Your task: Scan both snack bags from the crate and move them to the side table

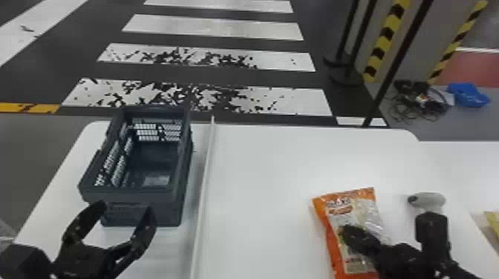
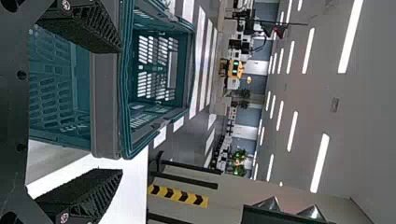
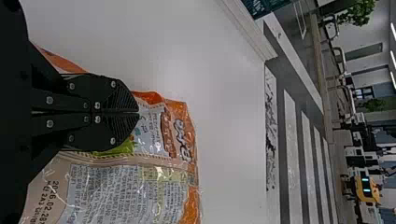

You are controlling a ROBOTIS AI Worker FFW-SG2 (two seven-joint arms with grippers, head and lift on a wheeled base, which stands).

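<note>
Right gripper pinching an orange snack bag; left gripper waiting at the crate

The right gripper is pressing its black fingers together on the orange snack bag, catching film near one side. The bag is showing glossy, printed packaging over the white counter; whether it is touching the surface, I cannot tell. A grey rounded object is sitting just beyond the gripper, perhaps the scanner. Across a raised white strip, the left gripper is standing wide at the near end of a dark, seemingly empty crate. At the far right, a yellow sliver, possibly the second bag, is just showing.

The risk is lying in that narrow pinch: slick film could be slipping free under the contents' weight, or the bag swinging and folding its code away from the scanner. Turning too low, it could be knocking the grey object.
</note>
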